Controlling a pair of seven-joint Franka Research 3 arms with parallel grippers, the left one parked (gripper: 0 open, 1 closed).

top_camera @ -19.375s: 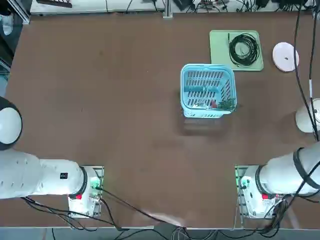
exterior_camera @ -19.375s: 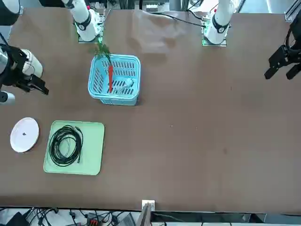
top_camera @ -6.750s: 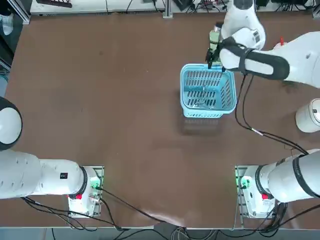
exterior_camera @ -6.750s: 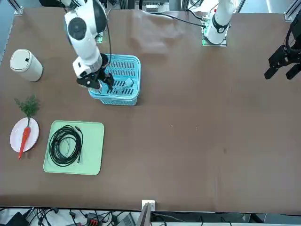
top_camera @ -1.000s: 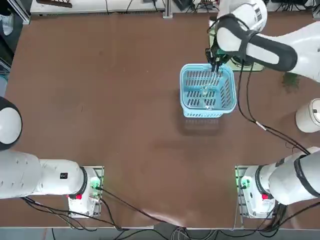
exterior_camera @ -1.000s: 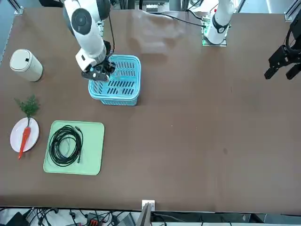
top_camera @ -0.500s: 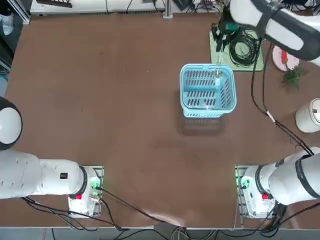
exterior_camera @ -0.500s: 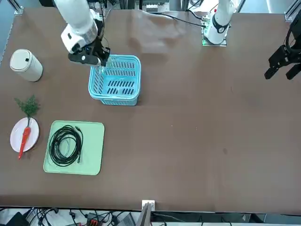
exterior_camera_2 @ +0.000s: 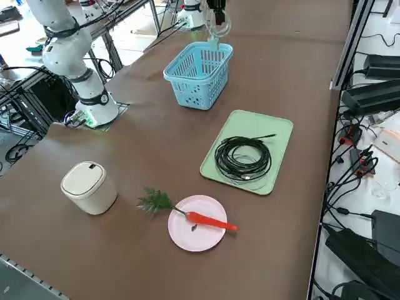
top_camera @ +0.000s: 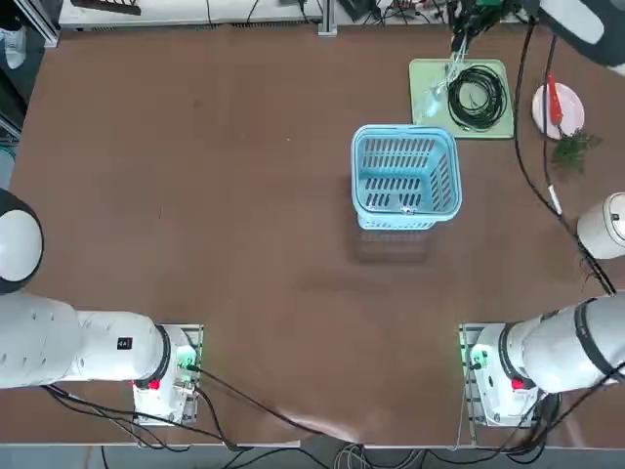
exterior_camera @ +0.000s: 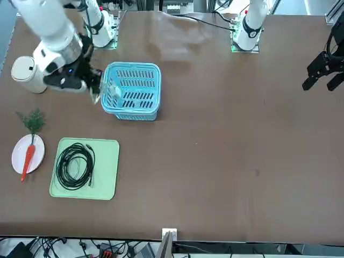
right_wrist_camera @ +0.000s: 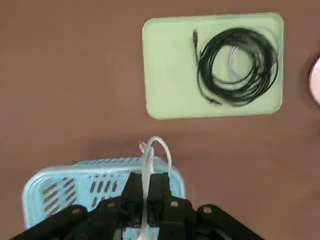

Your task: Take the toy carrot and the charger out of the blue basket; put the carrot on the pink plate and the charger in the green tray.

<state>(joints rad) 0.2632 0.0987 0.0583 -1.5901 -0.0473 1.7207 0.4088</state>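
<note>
Carrot half looks done: toy carrot (exterior_camera_2: 207, 220) lies across the pink plate (exterior_camera_2: 188, 236), left side of the front view, leafy end and tip both past the rim. Charger half in hand, at the transfer step by my read.

Right gripper (right_wrist_camera: 145, 181) is clamped on the charger's white cord (right_wrist_camera: 146, 167); the charger (exterior_camera_2: 214, 42) itself hangs below the fingers, top centre of the right side view. In the front view the gripper is upper left, beside the blue basket (exterior_camera: 132, 114). No carrot or charger left inside the basket that I can see.

Next: carry it to the green tray (exterior_camera: 109, 181), lower left of the front view, get the plug fully inside the rim, lower, then release. Black cable (exterior_camera: 74, 166) takes up much of the tray, so I'd aim for a bare strip. Risks: plug swings on the cord, loose loop snags the basket rim or the black coil.
</note>
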